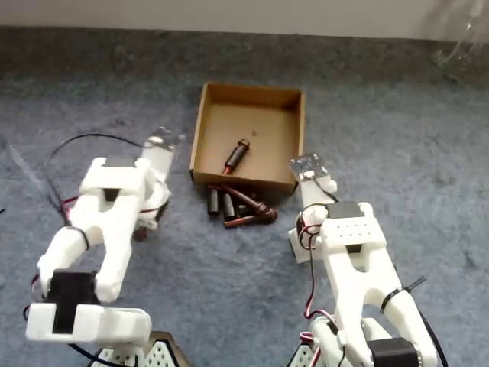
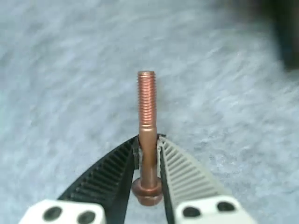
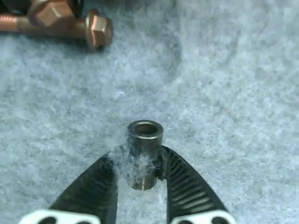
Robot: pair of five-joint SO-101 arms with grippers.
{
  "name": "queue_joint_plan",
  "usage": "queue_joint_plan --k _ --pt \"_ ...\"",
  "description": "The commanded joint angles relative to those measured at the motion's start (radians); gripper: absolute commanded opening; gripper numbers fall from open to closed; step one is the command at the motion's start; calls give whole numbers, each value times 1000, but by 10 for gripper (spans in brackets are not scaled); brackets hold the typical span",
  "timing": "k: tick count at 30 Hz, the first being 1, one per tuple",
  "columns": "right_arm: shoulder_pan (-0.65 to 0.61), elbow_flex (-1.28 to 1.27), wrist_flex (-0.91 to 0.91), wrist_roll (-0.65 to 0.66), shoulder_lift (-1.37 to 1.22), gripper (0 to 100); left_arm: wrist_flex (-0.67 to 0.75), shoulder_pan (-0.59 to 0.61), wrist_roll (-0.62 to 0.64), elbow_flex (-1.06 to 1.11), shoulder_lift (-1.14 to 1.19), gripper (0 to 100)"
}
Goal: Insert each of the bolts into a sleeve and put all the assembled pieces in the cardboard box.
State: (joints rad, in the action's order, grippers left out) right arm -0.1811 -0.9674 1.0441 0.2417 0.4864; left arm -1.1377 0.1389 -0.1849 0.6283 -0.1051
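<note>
My left gripper [image 2: 148, 143] is shut on a copper bolt [image 2: 146, 100], gripping its smooth shank just above the flanged head, with the threaded end pointing away over the grey carpet. My right gripper [image 3: 138, 157] is shut on a dark metal sleeve [image 3: 145, 133] whose open bore faces the camera. In the high view the left gripper [image 1: 159, 147] sits left of the cardboard box [image 1: 200, 130] and the right gripper [image 1: 309, 170] sits by its front right corner. One assembled piece [image 1: 236, 157] lies inside the box.
A pile of loose sleeves and copper bolts [image 1: 241, 208] lies on the carpet just in front of the box, between the two arms. Two of the bolt heads [image 3: 97, 29] show beyond the held sleeve. Cables trail beside the left arm.
</note>
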Motion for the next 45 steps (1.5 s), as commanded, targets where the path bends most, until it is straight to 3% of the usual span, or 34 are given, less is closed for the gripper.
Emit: queue_joint_plan --k 1,6,9,13,20,23,29,33,37,45 --pt "10 7 -15 6 41 3 -32 81 256 -31 -104 4" --pt "10 5 -12 6 41 3 -29 90 594 -36 -67 5" --pt "10 5 -10 6 41 3 28 50 715 -33 -15 5" --pt "10 5 -10 6 41 3 87 -19 753 -36 42 11" --pt "10 5 -13 9 36 4 89 -105 729 -41 50 180" --pt "10 5 -13 11 33 4 84 -88 566 -41 48 181" --pt "10 5 -15 11 31 4 -3 58 -132 -151 48 181" --pt "10 5 -15 11 31 4 -92 165 -436 -288 47 181" --pt "8 5 -15 11 31 4 -166 199 -798 -384 59 181" --pt "8 5 -15 12 33 4 -172 111 -1108 -349 61 184"
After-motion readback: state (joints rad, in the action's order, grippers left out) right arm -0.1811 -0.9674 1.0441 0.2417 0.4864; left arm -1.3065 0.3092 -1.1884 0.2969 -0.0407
